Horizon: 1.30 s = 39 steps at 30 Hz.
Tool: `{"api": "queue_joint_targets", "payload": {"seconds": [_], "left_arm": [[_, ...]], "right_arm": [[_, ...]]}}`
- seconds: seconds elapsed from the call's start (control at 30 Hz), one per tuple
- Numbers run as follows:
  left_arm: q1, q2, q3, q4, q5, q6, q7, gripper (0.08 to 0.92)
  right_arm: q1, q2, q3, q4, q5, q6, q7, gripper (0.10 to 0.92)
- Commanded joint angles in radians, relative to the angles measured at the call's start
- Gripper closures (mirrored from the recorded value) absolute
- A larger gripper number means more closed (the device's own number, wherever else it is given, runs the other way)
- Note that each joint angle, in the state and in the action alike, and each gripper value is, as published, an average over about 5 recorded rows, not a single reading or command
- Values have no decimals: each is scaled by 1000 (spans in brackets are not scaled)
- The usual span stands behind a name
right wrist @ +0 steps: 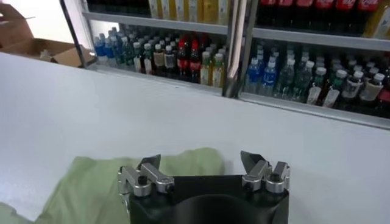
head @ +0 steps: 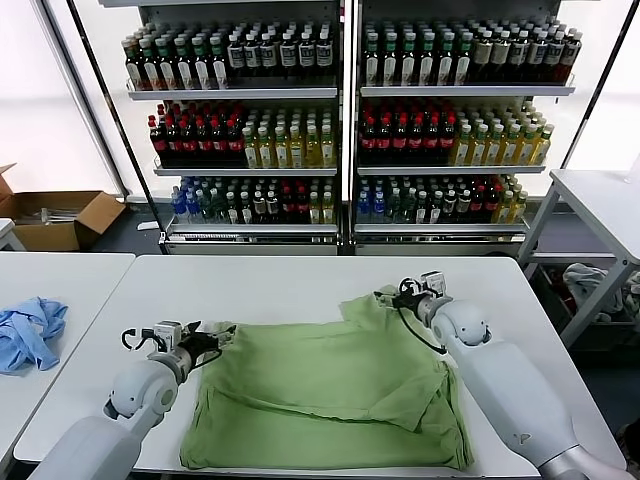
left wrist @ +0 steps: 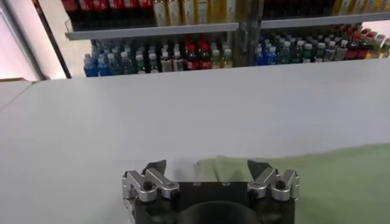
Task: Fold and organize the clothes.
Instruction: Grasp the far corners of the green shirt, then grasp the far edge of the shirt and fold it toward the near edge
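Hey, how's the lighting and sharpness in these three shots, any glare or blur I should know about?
Head view: even, bright light, washed-out white behind the shelves, faint shadows beside the green polo shirt. Left wrist view: the table is soft and slightly hazy, bottles blurred, left end effector sharper. Right wrist view: similar, right end effector crisp, far bottles soft.

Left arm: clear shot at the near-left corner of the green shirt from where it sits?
Probably yes. The left gripper sits at the green shirt's left edge with fingers open, and the table around that corner looks bare. The right gripper is over the far collar side, out of the way.
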Motion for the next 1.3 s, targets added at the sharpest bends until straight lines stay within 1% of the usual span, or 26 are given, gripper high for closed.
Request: {"api": "queue_joint_targets", "payload": {"seconds": [0.03,0.13,0.27,0.53,0.7,0.8,0.9,1.1,1.3], "left_arm": [[1,-5,1,17,7,3,13,272],[8,-7,2,16,11,3,21,350],[17,-11,4,15,17,3,33,454],[39,-10,9,-19,48,-7,68,688],[40,-2,14,-37,60,-62,71,835],[40,6,11,-46,64,-88,67,901],[49,21,3,-65,63,-112,65,919],[102,71,-31,-161,54,-134,50,918],[195,129,-63,-261,79,-167,17,918]], "right_arm": [[-15,17,6,-27,-27,0,-14,226],[-31,15,8,-26,-36,4,-16,295],[-54,11,11,-15,-45,12,-20,415],[-80,-14,17,24,-36,33,-13,641],[-87,-34,28,72,-11,51,8,788],[-92,-57,35,111,9,65,20,873],[-105,-89,48,170,30,80,30,916],[-183,-192,106,386,101,84,55,917],[-364,-309,205,621,111,122,57,917]]}}
